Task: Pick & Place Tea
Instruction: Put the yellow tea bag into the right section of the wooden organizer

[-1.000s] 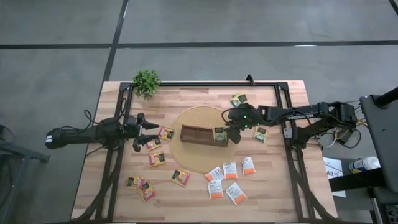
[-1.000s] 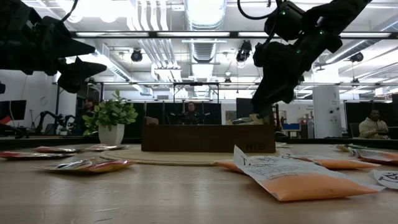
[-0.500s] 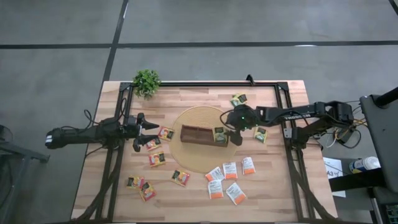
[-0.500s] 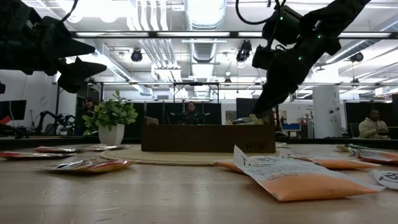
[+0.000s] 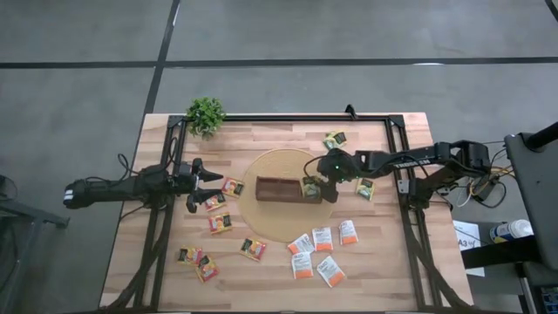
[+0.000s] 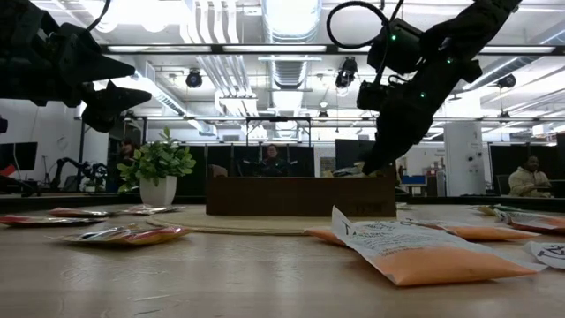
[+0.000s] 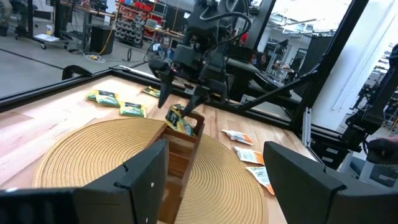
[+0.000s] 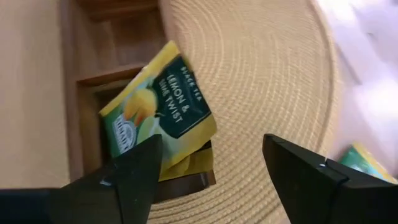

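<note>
Long dark-brown divided wooden box (image 5: pixel 280 188) centred on round woven mat (image 5: pixel 283 207). Green-yellow square tea sachet (image 8: pixel 158 111) resting tilted in box's end compartment, likely just released. Right gripper (image 5: pixel 319 180) above that end, jaws open; left gripper (image 5: pixel 202 186) well apart from box, jaws open, waiting.

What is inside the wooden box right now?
A green-yellow sachet leans tilted in the end compartment of the wooden box, under the open right gripper. The neighbouring compartments look empty; what lies beneath the sachet is covered.

Wooden table (image 5: pixel 375 262) under round woven mat (image 5: pixel 277 214), potted plant (image 5: pixel 206 114), scattered tea sachets (image 5: pixel 323 237).
</note>
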